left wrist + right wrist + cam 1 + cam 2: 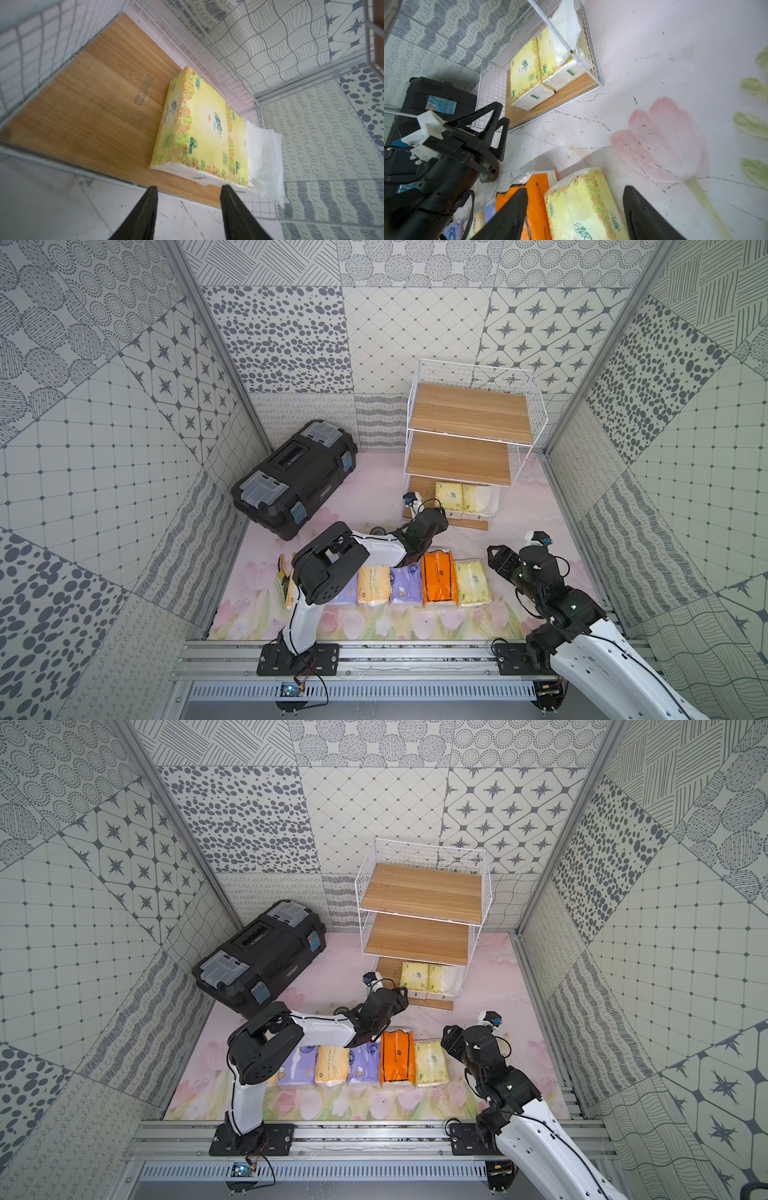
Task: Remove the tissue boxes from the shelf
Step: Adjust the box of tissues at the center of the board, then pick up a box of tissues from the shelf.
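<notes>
The left gripper is at the near edge of the bottom board of the shelf, its jaws about half apart with nothing between them. Just past its tips, on the far side, lies a pale yellow-green tissue pack. A second pack touches it on the right. The right gripper hangs wide open and empty over the floor pack, the yellow-green one at the right end of the near row, touching the bright orange pack.
</notes>
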You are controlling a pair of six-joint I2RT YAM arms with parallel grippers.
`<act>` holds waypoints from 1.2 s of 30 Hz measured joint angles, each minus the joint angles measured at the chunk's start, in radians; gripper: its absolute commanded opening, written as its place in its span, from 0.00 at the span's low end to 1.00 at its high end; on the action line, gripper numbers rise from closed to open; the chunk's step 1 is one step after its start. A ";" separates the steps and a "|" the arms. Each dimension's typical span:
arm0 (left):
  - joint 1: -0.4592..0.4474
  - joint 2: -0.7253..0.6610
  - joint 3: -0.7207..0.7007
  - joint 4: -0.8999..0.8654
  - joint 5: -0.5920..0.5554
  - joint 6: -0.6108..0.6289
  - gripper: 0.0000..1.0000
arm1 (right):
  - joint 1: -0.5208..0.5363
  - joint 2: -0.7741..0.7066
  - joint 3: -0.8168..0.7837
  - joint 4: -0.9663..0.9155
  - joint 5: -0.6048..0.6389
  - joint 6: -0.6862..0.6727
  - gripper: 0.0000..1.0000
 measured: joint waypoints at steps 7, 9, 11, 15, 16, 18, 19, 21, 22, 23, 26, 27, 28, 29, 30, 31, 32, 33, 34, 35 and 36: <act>0.024 0.078 0.077 0.008 -0.037 -0.013 0.48 | 0.000 -0.001 0.001 0.004 0.010 0.000 0.76; 0.032 0.097 0.089 0.007 -0.037 -0.026 0.46 | 0.000 -0.001 0.001 0.004 0.011 0.000 0.75; 0.036 0.116 0.101 0.007 -0.035 -0.034 0.43 | 0.000 -0.001 0.002 0.004 0.011 0.000 0.75; 0.039 0.144 0.120 0.008 -0.028 -0.056 0.32 | 0.000 -0.001 0.003 0.004 0.011 0.000 0.75; 0.041 0.150 0.125 0.008 -0.027 -0.062 0.29 | 0.000 -0.001 0.003 0.004 0.011 0.000 0.75; 0.043 0.160 0.132 0.013 -0.026 -0.076 0.21 | 0.000 -0.001 0.005 0.004 0.011 0.000 0.75; 0.044 0.164 0.136 0.015 -0.026 -0.083 0.18 | 0.000 -0.001 0.005 0.005 0.011 0.000 0.75; 0.045 0.169 0.140 0.019 -0.027 -0.093 0.13 | 0.000 -0.001 0.007 0.005 0.011 0.000 0.75; 0.045 0.171 0.142 0.023 -0.028 -0.099 0.10 | 0.000 -0.001 0.009 0.005 0.011 0.000 0.75; 0.045 0.172 0.142 0.025 -0.029 -0.104 0.08 | 0.000 -0.001 0.011 0.005 0.011 0.000 0.75; 0.045 0.173 0.142 0.031 -0.032 -0.111 0.00 | 0.000 -0.001 0.014 0.010 0.011 0.000 0.75; 0.045 0.173 0.141 0.034 -0.034 -0.113 0.00 | 0.000 -0.001 0.014 0.011 0.010 0.001 0.75; 0.046 0.172 0.140 0.037 -0.034 -0.113 0.00 | 0.000 0.000 0.014 0.013 0.010 0.002 0.75; 0.046 0.169 0.137 0.037 -0.032 -0.113 0.00 | 0.000 0.000 0.014 0.016 0.010 0.004 0.75; 0.046 0.166 0.134 0.037 -0.027 -0.113 0.00 | 0.000 0.002 0.014 0.021 0.009 0.006 0.75; 0.046 0.161 0.129 0.037 -0.026 -0.114 0.00 | 0.000 0.004 0.014 0.027 0.005 0.009 0.75; 0.046 0.155 0.123 0.037 -0.026 -0.115 0.00 | 0.000 0.007 0.014 0.032 0.003 0.013 0.75; 0.046 0.146 0.116 0.036 -0.025 -0.117 0.00 | 0.000 0.014 0.014 0.040 0.000 0.019 0.75; 0.046 0.138 0.110 0.036 -0.025 -0.121 0.00 | 0.000 0.022 0.014 0.046 -0.003 0.023 0.75; 0.046 0.126 0.100 0.035 -0.024 -0.126 0.00 | -0.001 0.031 0.014 0.053 -0.008 0.027 0.75; 0.046 0.114 0.091 0.035 -0.023 -0.130 0.00 | -0.002 0.042 0.014 0.061 -0.017 0.032 0.75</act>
